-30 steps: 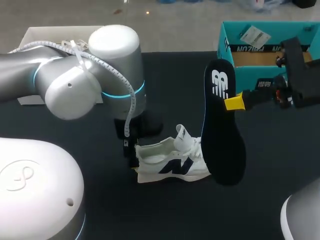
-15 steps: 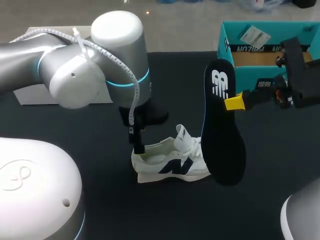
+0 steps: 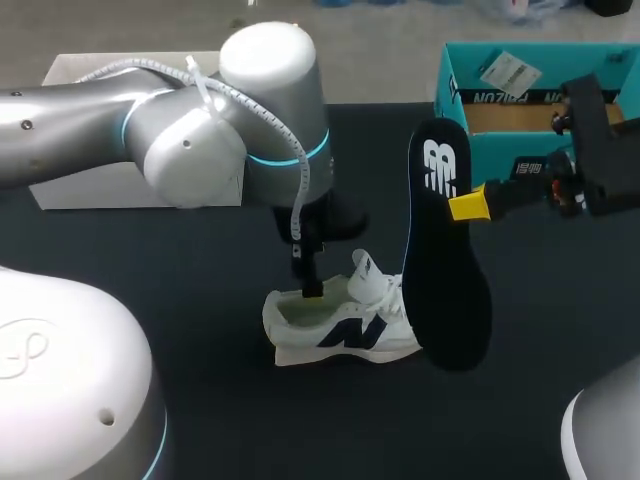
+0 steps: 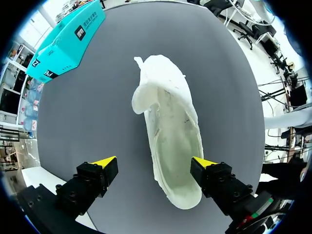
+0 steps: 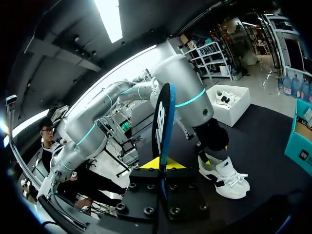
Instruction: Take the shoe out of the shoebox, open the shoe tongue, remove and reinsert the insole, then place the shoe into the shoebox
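Head view: the white shoe (image 3: 340, 325) lies at lower centre, with the left gripper (image 3: 310, 288) over its heel opening. At right, the right gripper (image 3: 470, 205) clamps the upright black insole (image 3: 445, 270).

Left wrist view: the left gripper's fingers are spread wide, the shoe's opening between them.

Right wrist view: the insole is pinched edge-on, with the shoe ahead.

White shoe (image 3: 340, 328) with navy side logo, black insole (image 3: 447, 285) with white logo, teal shoebox (image 3: 497, 150)

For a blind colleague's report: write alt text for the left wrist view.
A white shoe lies on the dark table, seen from above, tongue folded forward, inside exposed. The left gripper hovers over its heel, jaws open. A teal shoebox sits beyond the toe, off to one side.
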Robot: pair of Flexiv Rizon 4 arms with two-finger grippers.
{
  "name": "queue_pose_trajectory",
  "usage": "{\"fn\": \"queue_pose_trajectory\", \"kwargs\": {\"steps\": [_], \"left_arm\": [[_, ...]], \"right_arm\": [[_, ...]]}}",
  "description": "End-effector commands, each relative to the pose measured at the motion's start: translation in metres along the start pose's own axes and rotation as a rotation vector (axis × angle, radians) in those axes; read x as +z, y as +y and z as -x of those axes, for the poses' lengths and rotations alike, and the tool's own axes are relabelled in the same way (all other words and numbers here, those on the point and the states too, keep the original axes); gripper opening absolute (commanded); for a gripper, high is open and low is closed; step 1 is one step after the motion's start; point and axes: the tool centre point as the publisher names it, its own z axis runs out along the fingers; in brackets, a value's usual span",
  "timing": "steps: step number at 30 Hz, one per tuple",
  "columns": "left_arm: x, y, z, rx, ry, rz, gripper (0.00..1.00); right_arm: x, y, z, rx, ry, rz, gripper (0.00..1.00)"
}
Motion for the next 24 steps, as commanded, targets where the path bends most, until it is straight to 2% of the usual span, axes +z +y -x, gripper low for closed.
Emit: {"fn": "queue_pose_trajectory", "kwargs": {"steps": [1, 11, 21, 23, 24], "left_arm": [[0.015, -0.012, 0.004, -0.013, -0.012, -0.009, 1.0], [0.031, -0.02, 0.012, -0.063, -0.038, -0.036, 1.0], [0.05, -0.025, 0.014, -0.048, -0.016, -0.053, 0.81], [0.052, -0.027, 0.014, -0.041, -0.017, -0.05, 0.74], [0.053, -0.027, 0.014, -0.039, -0.015, -0.05, 0.63]], "right_arm": [[0.003, 0.003, 0.002, 0.001, 0.002, -0.006, 0.0], [0.003, 0.003, 0.002, 0.001, 0.002, -0.006, 0.0], [0.003, 0.003, 0.002, 0.001, 0.002, -0.006, 0.0], [0.003, 0.003, 0.002, 0.001, 0.002, -0.006, 0.0], [0.003, 0.003, 0.002, 0.001, 0.002, -0.006, 0.0]]}}
